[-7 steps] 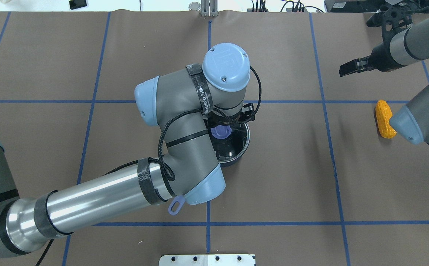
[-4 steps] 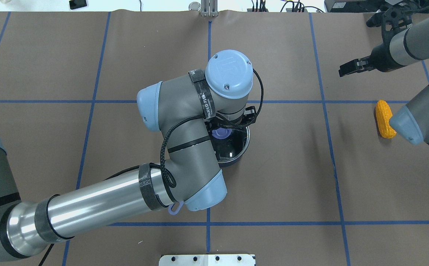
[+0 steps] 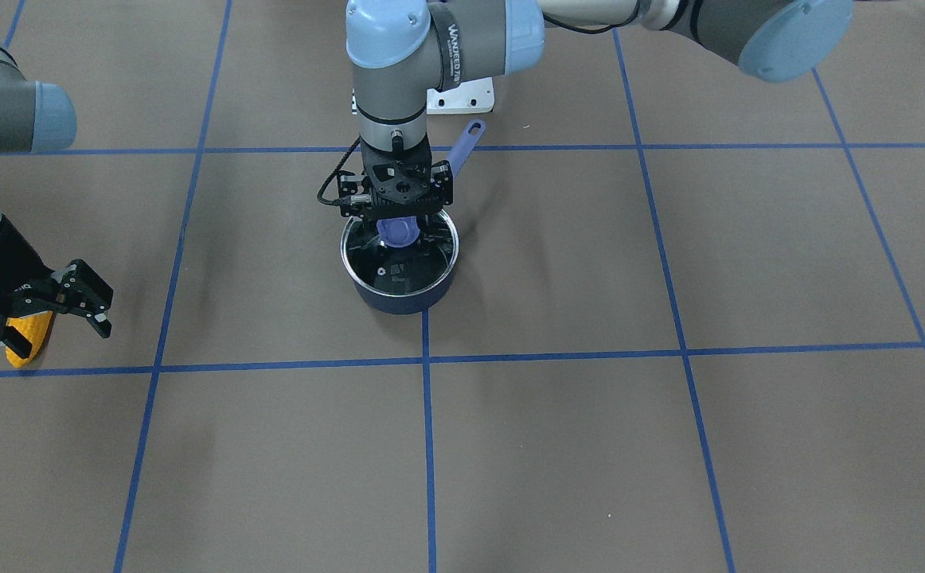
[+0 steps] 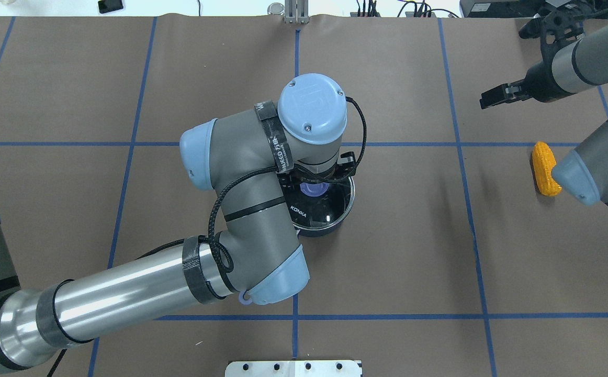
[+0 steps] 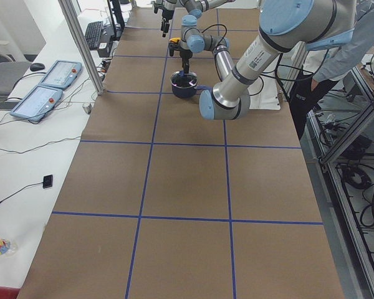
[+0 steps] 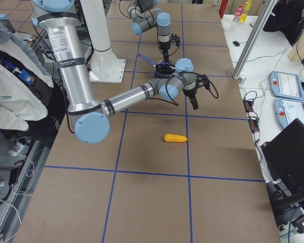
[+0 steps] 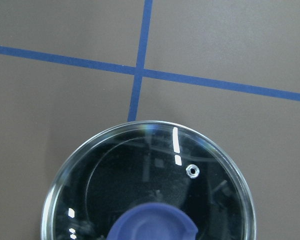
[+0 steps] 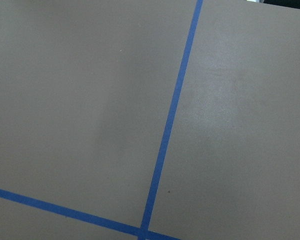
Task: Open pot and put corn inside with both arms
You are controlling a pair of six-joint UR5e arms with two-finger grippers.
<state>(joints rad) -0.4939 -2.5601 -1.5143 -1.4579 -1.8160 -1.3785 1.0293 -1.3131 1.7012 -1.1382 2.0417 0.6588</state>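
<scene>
The pot (image 3: 399,298) stands mid-tabletop (image 3: 669,438) with its glass lid (image 4: 325,204) seated. Over the last second your left arm has swung its wrist slightly, bringing the left claw (image 3: 396,213) right over the purple knob (image 3: 397,231), though it is still open and has not closed on it. The corn (image 4: 543,168) lies well off to the robot's right with the right claw (image 3: 60,330) unmoved beside it, spread wide and empty, so you are likely at the grasp before the lid lift, with nothing opened yet.
</scene>
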